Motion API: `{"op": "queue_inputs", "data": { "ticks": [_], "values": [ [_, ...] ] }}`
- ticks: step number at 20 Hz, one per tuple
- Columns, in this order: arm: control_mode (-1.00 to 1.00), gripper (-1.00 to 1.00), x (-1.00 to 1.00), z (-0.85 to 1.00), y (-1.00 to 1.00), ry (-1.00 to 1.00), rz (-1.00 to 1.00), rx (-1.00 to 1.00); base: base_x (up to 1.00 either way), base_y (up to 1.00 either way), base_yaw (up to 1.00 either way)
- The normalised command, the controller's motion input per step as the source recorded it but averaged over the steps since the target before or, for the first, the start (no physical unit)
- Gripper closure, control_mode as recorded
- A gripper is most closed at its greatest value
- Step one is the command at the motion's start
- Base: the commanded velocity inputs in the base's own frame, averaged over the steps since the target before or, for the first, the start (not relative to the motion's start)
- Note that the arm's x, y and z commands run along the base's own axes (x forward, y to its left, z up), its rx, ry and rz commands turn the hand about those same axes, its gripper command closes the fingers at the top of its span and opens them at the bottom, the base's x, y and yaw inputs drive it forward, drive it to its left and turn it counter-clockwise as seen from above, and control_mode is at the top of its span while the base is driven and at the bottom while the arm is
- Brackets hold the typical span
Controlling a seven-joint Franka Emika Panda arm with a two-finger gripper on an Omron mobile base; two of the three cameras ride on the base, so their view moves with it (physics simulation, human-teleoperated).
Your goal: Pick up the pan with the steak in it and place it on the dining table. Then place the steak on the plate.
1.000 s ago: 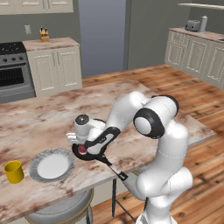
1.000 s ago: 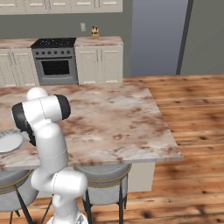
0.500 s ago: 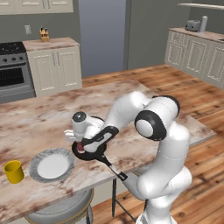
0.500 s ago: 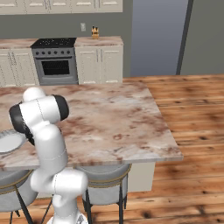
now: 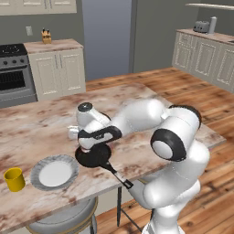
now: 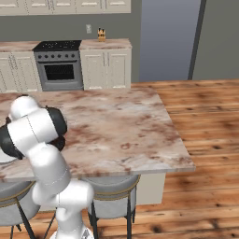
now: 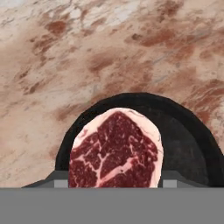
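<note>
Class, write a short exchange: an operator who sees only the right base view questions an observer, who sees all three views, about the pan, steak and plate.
Operator: The arm is in my way. Where is the pan?
Observer: The pan sits on the table, right beside the plate.
Operator: And the steak?
Observer: The steak is held above the pan, between the fingertips of the gripper.

No legible text, label or sign.
</note>
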Motion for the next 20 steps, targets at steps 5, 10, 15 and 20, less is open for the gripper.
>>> {"op": "queue_inputs", "data": {
  "ticks": [5,10,15,20],
  "values": [
    [-1.00,1.00,-0.53,0.46,-0.55,0.10,0.00,0.08,0.00,0.00,0.00],
    [-1.00,1.00,-0.45,0.37,-0.37,0.06,0.00,0.09,0.00,0.00,0.00],
    [-1.00,1.00,0.05,0.11,0.56,0.00,0.00,0.03,0.00,0.00,0.00],
    [-1.00,1.00,0.15,0.00,0.93,-0.01,-0.01,0.00,0.00,0.00,0.00]
  ]
}}
